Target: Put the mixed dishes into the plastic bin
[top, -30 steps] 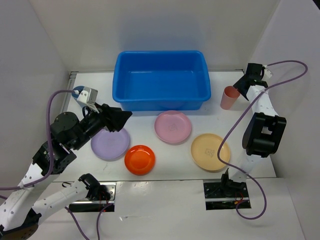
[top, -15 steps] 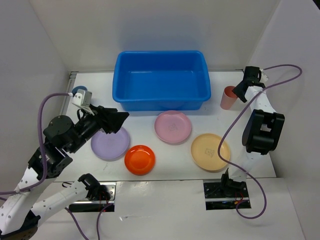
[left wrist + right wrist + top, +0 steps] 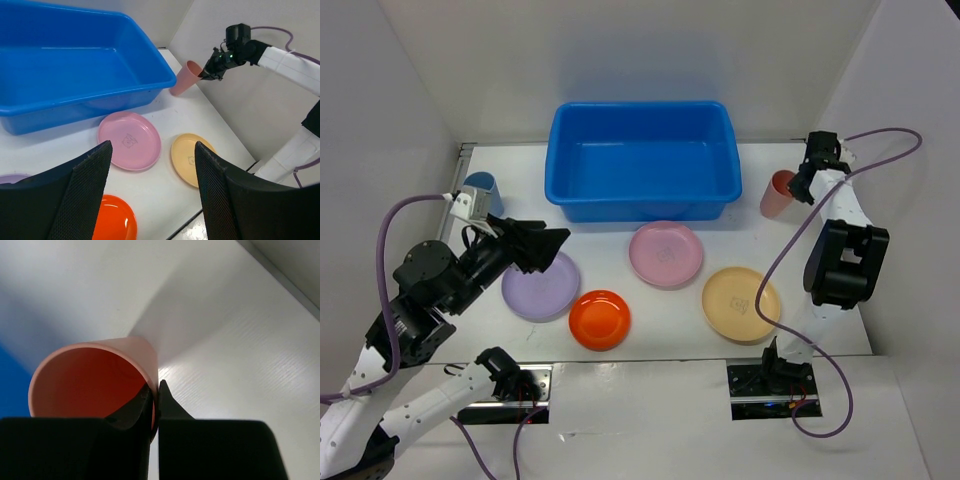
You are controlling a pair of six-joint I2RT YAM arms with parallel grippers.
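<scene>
The white table (image 3: pixel 660 320) carries everything. The blue plastic bin (image 3: pixel 640 208) sits at the middle of the far edge, and there's not a dish in it. In front of it lie four plates, all flat. The tan-yellow plate (image 3: pixel 741 304) is toward the near right corner. The pink plate (image 3: pixel 666 253) is at the centre, just in front of the bin. The lavender plate (image 3: pixel 535 290) is on the left, and the smaller orange plate (image 3: pixel 600 320) lies close by the near edge. The light-blue cup (image 3: pixel 482 192) stands near the far left corner.

Over by the far right corner, beside the bin, is the salmon-pink cup (image 3: pixel 95 385). The right gripper (image 3: pixel 154 390) pinches its rim, one finger inside and one outside. The left gripper (image 3: pixel 152 145) hangs over the lavender plate's far edge, spread wide and holding nothing.
</scene>
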